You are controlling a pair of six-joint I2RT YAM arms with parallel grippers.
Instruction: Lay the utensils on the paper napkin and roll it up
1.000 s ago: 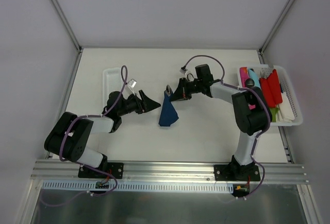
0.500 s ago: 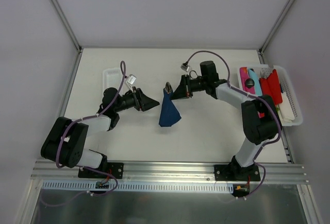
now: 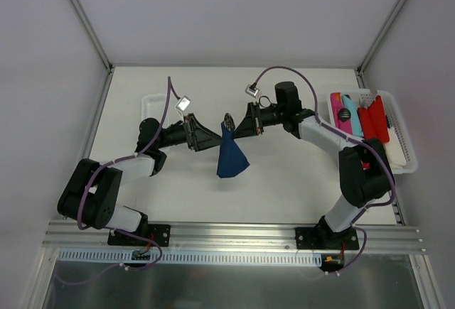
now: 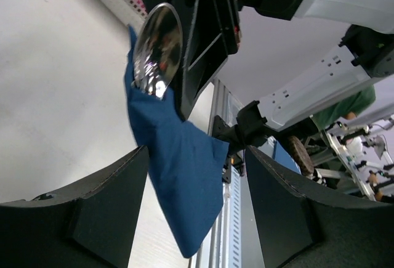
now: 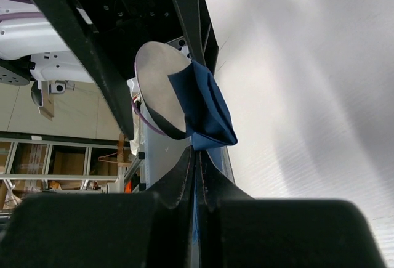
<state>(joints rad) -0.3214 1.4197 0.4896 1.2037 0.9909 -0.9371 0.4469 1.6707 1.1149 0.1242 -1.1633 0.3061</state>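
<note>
The paper napkin (image 3: 232, 158) hangs in the air above the middle of the tabletop (image 3: 284, 181), a dark navy drape that narrows at the top and ends below in a loose point. It looks thin, light and entirely limp. It will likely sag, swing and crease at any touch, and it cannot be pushed, only pulled or laid down.

The spoon (image 3: 229, 118) is bundled with it. Its polished bowl stands out above the blue fold, and the handle is hidden, apparently inside the fold. The metal is stiff and smooth, so I judge it could slip out of the soft paper if the pinch loosens.

The right gripper (image 3: 237, 128) has its fingers (image 5: 176, 185) pressed together on the top of the napkin, just below the bowl. The left gripper (image 3: 213, 141) faces it from the other side. Its fingers (image 4: 104, 209) are spread wide with the hanging cloth seen between them but not touched.

The best hold for that hand seems to be the gathered upper part by the spoon, opposite the right gripper, so the sheet can be drawn flat.

At the right edge a white basket (image 3: 402, 154) holds red, pink and turquoise pieces. A white tray (image 3: 151, 103) lies far left.

No brand, label or readable writing shows anywhere.
</note>
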